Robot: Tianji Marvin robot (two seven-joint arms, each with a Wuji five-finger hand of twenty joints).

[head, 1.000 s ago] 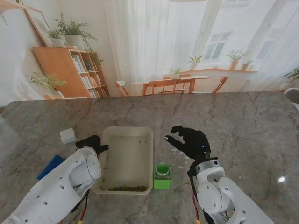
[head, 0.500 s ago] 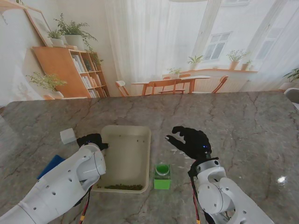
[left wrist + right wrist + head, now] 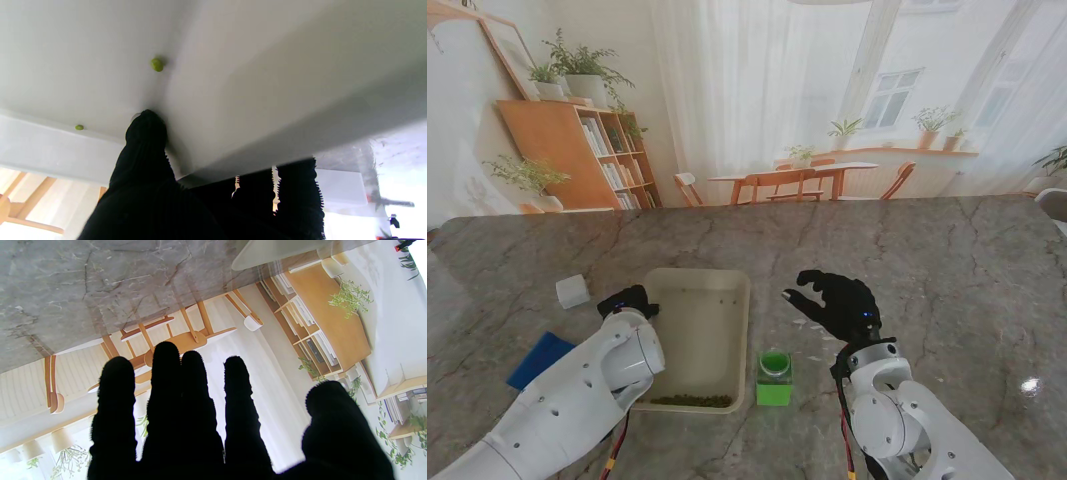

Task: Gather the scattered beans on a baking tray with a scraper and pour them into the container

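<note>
Still flat on the table, the baking tray (image 3: 702, 300) is held at its left rim by the left hand (image 3: 627, 301), fingers (image 3: 146, 133) clamped on it; beans (image 3: 692, 401) pile at its near end. Right hand (image 3: 837, 305) hovers spread, grasping nothing, beyond the green container (image 3: 774, 378). A blue scraper (image 3: 539, 358) lies left.

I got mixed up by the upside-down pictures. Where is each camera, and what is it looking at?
Stand camera: up high, looking down at the baking tray; both arms show.
Left wrist camera: looks along the left hand gripping the tray's wall.
Right wrist camera: looks along the open right hand over the table into the room.
Shared: the tray shows in all three.
</note>
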